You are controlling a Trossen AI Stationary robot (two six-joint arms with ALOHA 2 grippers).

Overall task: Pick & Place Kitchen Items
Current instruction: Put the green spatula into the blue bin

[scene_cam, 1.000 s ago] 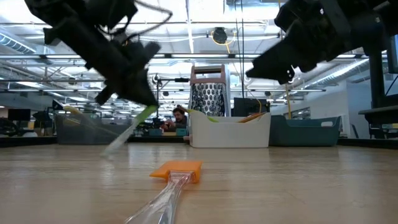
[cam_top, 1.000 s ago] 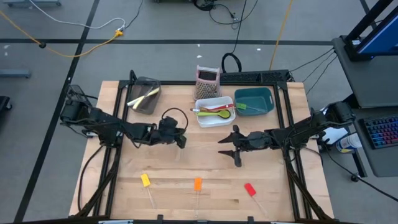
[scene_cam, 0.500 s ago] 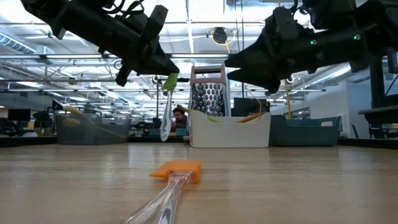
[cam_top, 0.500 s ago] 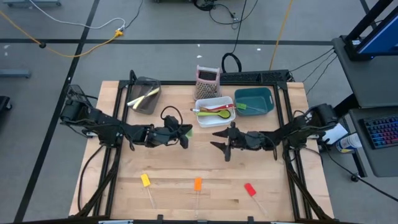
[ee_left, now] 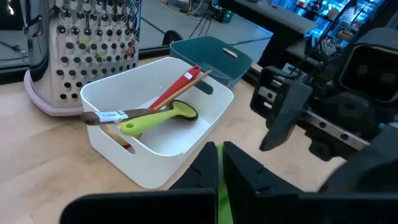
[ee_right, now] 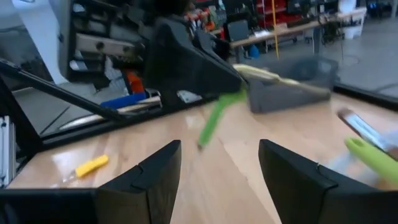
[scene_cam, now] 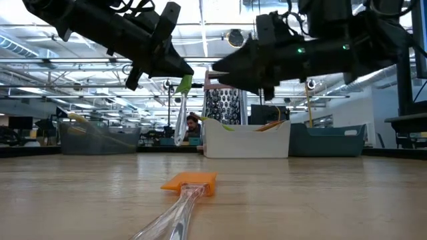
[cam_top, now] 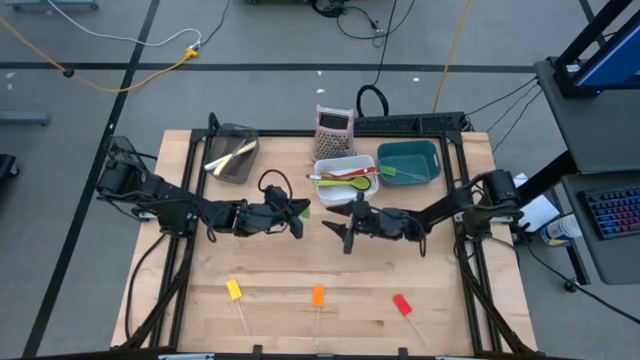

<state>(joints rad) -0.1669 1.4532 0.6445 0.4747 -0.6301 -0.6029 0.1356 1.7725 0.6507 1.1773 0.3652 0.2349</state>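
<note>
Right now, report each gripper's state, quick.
Left gripper: shut on the green spatula, held above the table by its green head, clear handle hanging down.
Right gripper: open, holding nothing, facing the left one.

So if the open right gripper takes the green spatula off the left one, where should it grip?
Probably low on the clear handle. The left gripper, shut, holds the green spatula by its green head, so the handle hangs free toward the table. The right gripper faces it, jaws open; a level approach from its own side, closing across the slim shaft, looks cleanest.
</note>
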